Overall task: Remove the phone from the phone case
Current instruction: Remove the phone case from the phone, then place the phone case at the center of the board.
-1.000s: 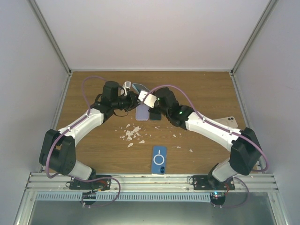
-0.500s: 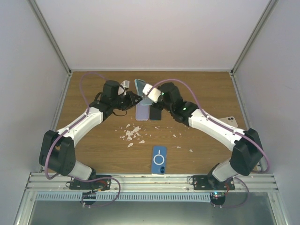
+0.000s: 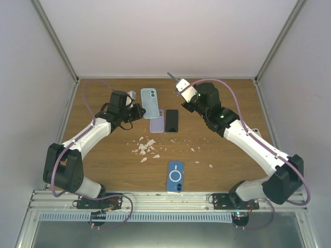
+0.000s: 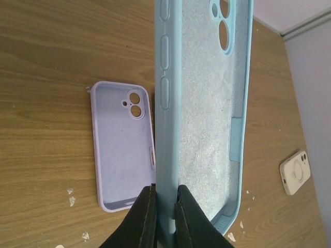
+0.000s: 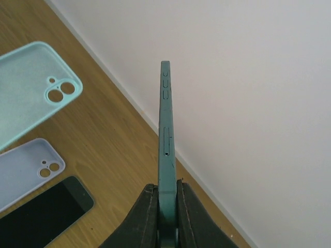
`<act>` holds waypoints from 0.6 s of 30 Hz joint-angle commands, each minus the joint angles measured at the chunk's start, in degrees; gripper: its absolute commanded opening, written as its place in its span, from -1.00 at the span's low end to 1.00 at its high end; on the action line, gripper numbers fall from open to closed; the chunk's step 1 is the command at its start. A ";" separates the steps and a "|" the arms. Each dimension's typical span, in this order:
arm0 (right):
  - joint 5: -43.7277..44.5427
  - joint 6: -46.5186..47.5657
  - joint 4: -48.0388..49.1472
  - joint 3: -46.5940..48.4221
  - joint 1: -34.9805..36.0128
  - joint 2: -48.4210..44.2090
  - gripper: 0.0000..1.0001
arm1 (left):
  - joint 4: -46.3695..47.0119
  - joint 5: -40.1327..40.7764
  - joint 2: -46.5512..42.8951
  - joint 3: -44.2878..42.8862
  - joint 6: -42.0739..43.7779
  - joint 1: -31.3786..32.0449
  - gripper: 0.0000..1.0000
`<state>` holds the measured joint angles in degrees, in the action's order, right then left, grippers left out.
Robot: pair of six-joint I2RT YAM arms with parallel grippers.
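- Left gripper (image 4: 165, 200): fingers clenched on one side wall of the light-blue case (image 4: 207, 103). Case on edge, running straight out past the fingertips, hollow side in view, nothing inside.
- Right gripper (image 5: 164, 199): fingers clamped on the two flat faces of the phone (image 5: 165, 134). Dark-green handset seen edge-on, rising beyond the fingertips, side buttons toward its far end, lifted clear of the table (image 3: 114, 170).
- Separation: phone and light-blue case well apart in the top view, one in each gripper, no contact between them.
- Progress, as judged: extraction done, phone wholly out of the case.
- Remaining, as judged: at most laying both pieces down and letting go. Neither yet resting on the wood.
- Beyond and to the left of the left fingers: lilac case (image 4: 124, 155), hollow side up, flat on the table.
- Below and to the left of the right fingers: dark phone (image 5: 41, 217), flat, just beside the lilac case.
- Well apart from both pairs of fingers, toward the arm bases: blue handset (image 3: 176, 176), ring mark on its back.
- Far off to the right of the left fingers: cream case (image 4: 295, 172), flat on the wood.
- Between the grippers and the blue handset: white crumbs (image 3: 146, 147), scattered.
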<state>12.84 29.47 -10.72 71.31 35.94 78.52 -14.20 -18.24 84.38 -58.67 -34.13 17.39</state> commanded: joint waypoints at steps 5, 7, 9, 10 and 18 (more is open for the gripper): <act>-1.18 -0.65 1.66 -2.24 -2.41 -3.91 -0.99 | 0.33 -5.22 -2.92 -1.80 10.32 -2.83 -1.00; -1.48 -0.80 1.44 -2.57 -3.07 -4.26 -0.99 | -1.15 -6.50 -2.97 -2.26 12.17 -3.56 -1.00; -1.77 -0.98 1.28 -2.71 -3.76 -4.57 -0.99 | -2.03 -8.37 -3.27 -2.47 13.23 -4.69 -1.00; -1.99 -1.12 1.17 -2.75 -4.19 -4.64 -0.99 | -2.40 -9.26 -3.46 -2.54 13.85 -5.09 -1.00; -2.71 -1.70 0.56 -2.75 -5.89 -5.12 -0.99 | -5.59 -12.85 -4.23 -1.94 17.65 -9.22 -1.00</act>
<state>11.09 28.99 -12.25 68.36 31.09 75.50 -19.33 -28.10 82.54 -59.72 -19.86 10.24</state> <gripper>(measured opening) 0.075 0.063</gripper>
